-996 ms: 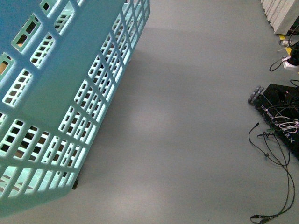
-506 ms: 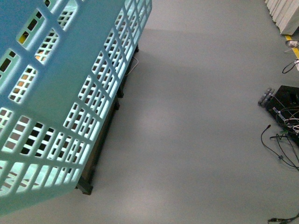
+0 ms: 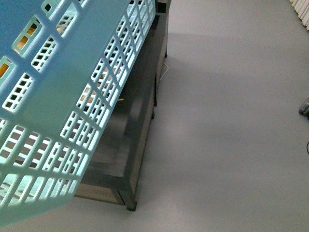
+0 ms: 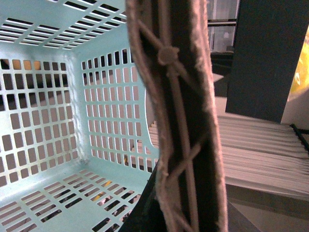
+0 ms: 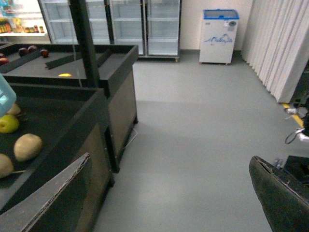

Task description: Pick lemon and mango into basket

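The front view has swung round. A second ago only the stand's edge and legs showed under the basket (image 3: 58, 96); now the dark stand (image 3: 140, 116) fills the space below its slotted wall. I judge that the robot has turned to the fruit display, so the carrying is about done and the picking can begin. No fruit shows inside the basket in the left wrist view.

The basket hangs tilted above the stand's near edge, and its brown handle (image 4: 183, 121) runs close across the left wrist camera. The left claw itself shows only in part, so I cannot tell whether it is clamped on the handle, though a raised basket suggests it is.

The right claw (image 5: 169, 159) is spread wide with nothing between its fingers. It sits beyond the stand's corner, over the floor (image 5: 203, 111).

On the stand, near that claw, lie a yellow-green fruit (image 5: 8, 123) and tan ovals (image 5: 27, 146). A small yellow fruit (image 5: 64, 75) sits in the stand's far bin, well apart from the claw. It may be the lemon or the mango, but it is too small to tell. Neither is within reach of the claw, which I judge must first swing in over the stand.
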{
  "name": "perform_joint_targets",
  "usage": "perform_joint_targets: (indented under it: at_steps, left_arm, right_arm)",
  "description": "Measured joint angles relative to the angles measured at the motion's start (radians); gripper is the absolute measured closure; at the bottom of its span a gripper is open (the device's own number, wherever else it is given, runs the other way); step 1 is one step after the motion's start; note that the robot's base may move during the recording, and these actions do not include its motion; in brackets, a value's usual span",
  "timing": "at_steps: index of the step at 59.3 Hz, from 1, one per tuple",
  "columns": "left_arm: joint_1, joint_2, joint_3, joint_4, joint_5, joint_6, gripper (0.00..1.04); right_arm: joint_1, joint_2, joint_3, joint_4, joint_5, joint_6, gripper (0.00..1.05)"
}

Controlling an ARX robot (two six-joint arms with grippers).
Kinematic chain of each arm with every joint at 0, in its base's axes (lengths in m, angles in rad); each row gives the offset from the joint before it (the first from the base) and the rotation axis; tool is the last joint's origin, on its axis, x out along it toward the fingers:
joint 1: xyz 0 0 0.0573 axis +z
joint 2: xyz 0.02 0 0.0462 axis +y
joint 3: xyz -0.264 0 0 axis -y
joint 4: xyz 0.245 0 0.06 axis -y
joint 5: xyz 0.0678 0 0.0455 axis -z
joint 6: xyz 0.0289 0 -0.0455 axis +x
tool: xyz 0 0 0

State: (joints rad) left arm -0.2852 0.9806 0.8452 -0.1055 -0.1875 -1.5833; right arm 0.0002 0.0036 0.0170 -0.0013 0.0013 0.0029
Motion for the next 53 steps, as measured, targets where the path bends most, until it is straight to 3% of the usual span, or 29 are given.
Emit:
perform_joint_targets:
  at_steps: [53]
  left_arm:
    - [0.000,-0.001,0.000,0.000,0.001,0.000,1.00]
  right_arm:
    - [0.000,0.000,0.000,0.000,-0.001,0.000,0.09]
